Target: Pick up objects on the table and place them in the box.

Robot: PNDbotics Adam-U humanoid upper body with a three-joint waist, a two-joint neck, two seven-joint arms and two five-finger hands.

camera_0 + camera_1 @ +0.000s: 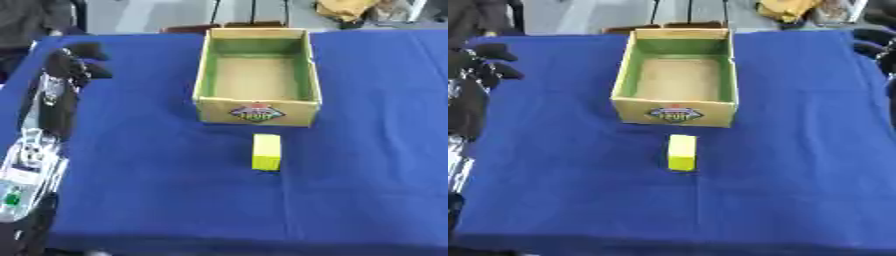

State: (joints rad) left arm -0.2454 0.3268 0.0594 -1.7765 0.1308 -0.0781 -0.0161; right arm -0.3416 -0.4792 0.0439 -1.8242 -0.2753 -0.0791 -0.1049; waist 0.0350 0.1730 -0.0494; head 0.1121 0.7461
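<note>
A small yellow block [267, 151] lies on the blue tablecloth just in front of the box. The cardboard box [256, 110] stands at the table's middle back, with green inner walls, a bare brown floor and a coloured logo on its front wall. Nothing lies inside it. My left hand [73, 62] hovers over the far left of the table, well left of the box and the block, open and holding nothing. A dark part of my right hand [877, 42] shows at the right edge of the right eye view, far from the block.
The blue tablecloth [157, 190] covers the whole table. My left forearm [31, 165] runs along the left edge. Chairs, a yellow bundle [785, 9] and a person stand beyond the far edge.
</note>
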